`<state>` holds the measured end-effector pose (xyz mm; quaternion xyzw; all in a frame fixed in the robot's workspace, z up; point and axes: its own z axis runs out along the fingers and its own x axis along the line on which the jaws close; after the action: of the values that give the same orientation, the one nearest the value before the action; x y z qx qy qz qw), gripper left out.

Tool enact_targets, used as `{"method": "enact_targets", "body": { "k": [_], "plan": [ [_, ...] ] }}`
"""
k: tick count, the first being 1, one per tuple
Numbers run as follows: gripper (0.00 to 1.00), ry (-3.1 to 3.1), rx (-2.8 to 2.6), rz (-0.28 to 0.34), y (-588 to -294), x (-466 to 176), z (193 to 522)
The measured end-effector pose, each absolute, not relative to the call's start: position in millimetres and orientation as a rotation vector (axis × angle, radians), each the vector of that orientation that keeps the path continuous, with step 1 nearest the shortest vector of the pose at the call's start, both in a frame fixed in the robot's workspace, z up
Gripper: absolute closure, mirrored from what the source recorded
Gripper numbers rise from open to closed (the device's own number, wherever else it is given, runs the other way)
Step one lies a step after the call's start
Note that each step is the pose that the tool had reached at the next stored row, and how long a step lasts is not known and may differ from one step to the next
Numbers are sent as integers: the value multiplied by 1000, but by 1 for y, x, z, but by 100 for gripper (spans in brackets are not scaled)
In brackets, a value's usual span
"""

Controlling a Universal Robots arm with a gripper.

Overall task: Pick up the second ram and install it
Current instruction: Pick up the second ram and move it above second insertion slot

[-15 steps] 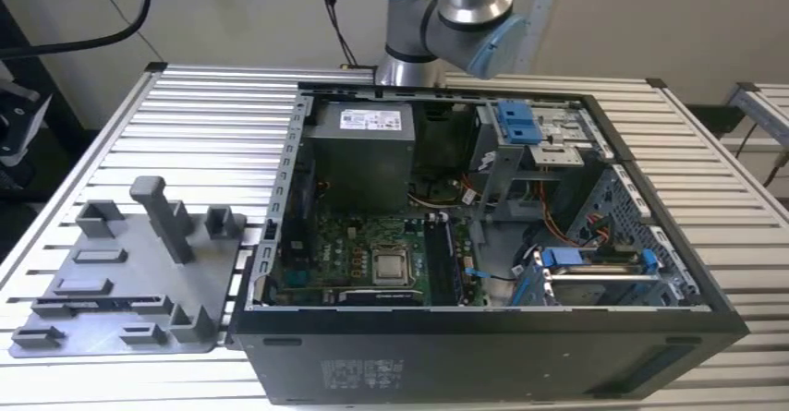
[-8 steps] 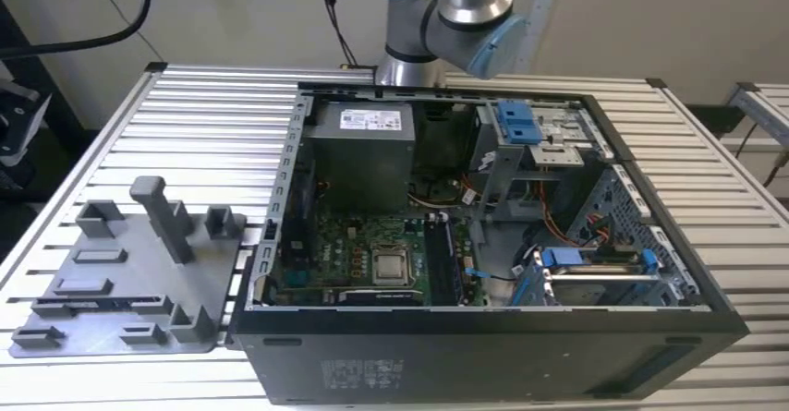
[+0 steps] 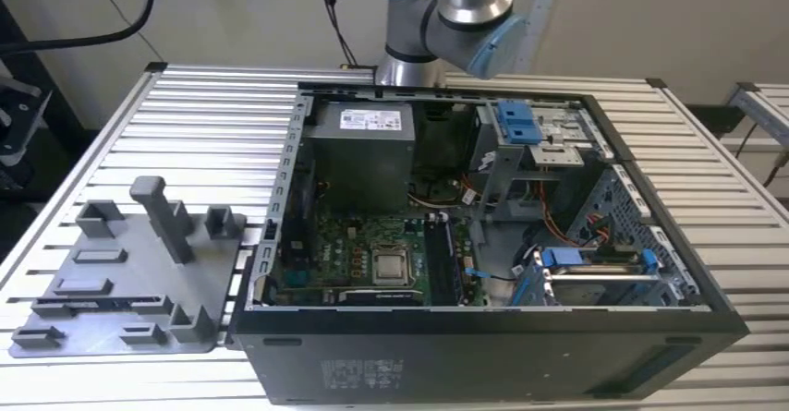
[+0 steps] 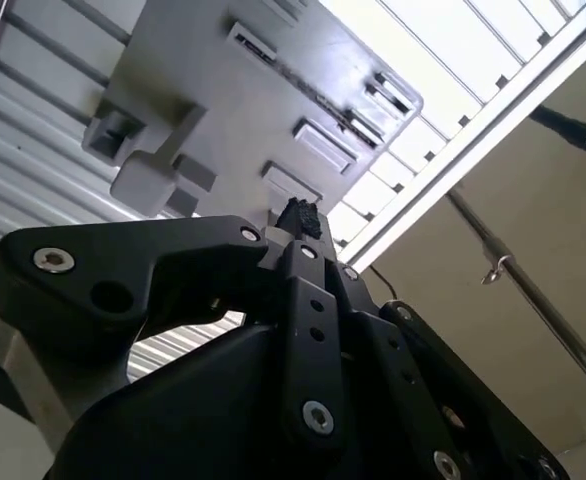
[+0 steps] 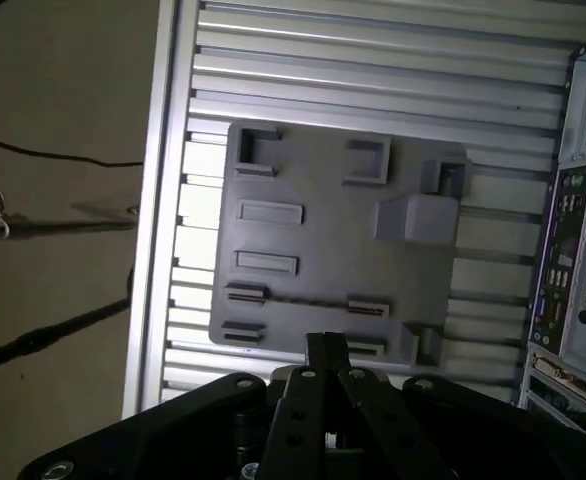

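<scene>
Gripper (image 5: 325, 348), seen from behind in both wrist views, with its black fingers pressed together at the tips (image 4: 298, 216) and nothing pinched between them. It is held well above the grey fixture plate (image 5: 323, 240) and is apart from it. The second ram (image 5: 303, 302) is seen as a thin dark strip set on edge in the plate, carried between two small holders. In the first wrist view the strip runs just beyond the closed fingertips.

In the exterior view the same ram (image 3: 105, 298) is found on the half of the plate (image 3: 124, 272) that lies toward the table's near edge. The plate itself is placed by the near corner of the slatted metal table (image 3: 210, 125) at the exterior view's left. A tall upright post (image 3: 161, 217) and several lower blocks are carried on the plate's far half.

The open computer case (image 3: 493, 346) is laid on its side just beside the plate, toward the middle of the table. Inside it the green motherboard (image 3: 358, 245), the processor (image 3: 392, 266) and the grey power supply (image 3: 358, 143) are exposed. The robot arm (image 3: 450, 9) is seen at the table's far edge, behind the case.
</scene>
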<state>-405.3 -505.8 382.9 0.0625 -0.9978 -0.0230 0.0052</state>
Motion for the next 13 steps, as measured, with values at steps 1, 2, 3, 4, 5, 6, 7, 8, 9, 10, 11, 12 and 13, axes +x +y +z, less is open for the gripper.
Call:
{"method": "enact_targets", "body": {
  "k": [1, 2, 3, 4, 5, 6, 7, 8, 9, 10, 11, 12, 13],
  "plan": [
    [89, -3122, 220, -72, -506, -405, 383],
    [89, -3120, 244, -71, -506, -405, 383],
    [89, -3118, 268, -71, -506, -405, 383],
    [89, -3115, 291, -71, -506, -405, 383],
    [89, -3113, 308, -71, -506, -405, 383],
    [89, -3111, 327, -70, -506, -406, 383],
    [89, -3109, 346, -70, -506, -406, 383],
    [89, -3107, 363, -70, -506, -406, 383],
    [89, -3104, 381, -70, -506, -406, 383],
    [89, -3102, 397, -69, -506, -406, 383],
    [89, -3099, 416, -69, -506, -406, 383],
    [89, -3096, 434, -68, -506, -406, 383],
    [89, -3093, 454, -67, -506, -406, 383]
  ]
}}
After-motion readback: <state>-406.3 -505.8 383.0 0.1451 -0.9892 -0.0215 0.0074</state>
